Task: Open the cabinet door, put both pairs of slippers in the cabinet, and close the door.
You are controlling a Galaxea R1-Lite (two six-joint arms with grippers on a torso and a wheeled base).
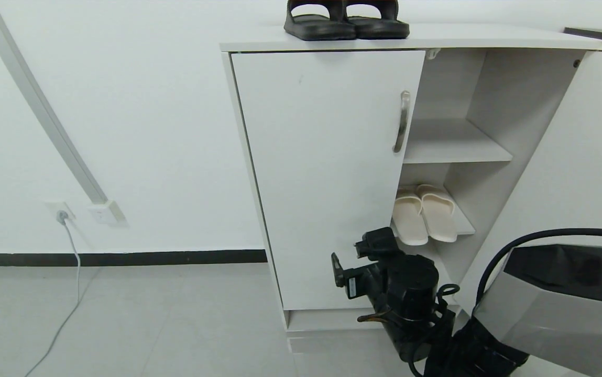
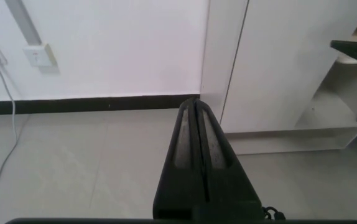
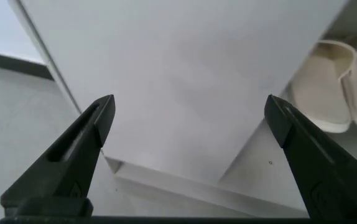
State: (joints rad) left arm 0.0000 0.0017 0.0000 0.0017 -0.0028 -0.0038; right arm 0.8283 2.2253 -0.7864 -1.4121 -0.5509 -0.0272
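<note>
Cream slippers lie side by side on the lower shelf of the cabinet, toward the shelf's front edge, beside the open right door. Black slippers sit on the cabinet top at its front edge. The right end effector, fingers spread, hangs before the closed left door, near its lower corner. The left end effector is pressed together above the floor.
</note>
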